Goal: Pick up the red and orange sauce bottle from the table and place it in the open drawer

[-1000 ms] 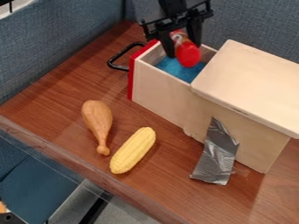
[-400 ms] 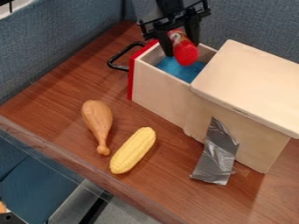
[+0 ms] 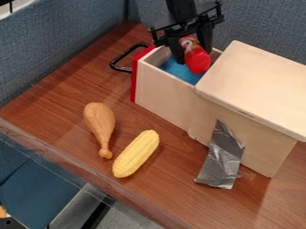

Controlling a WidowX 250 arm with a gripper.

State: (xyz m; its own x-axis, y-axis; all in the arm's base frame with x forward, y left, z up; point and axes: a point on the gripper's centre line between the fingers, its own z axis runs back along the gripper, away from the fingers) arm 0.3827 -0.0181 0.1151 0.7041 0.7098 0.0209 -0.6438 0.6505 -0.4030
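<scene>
At the upper middle of the frame, my claw (image 3: 194,49) is gripping the red-capped bottle (image 3: 197,59) above the open drawer (image 3: 163,96).

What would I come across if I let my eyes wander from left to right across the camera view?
Brown toy drumstick → yellow toy corn cob → red-capped bottle held by the gripper → strip of silvery tape on the front of the wooden box.
</scene>
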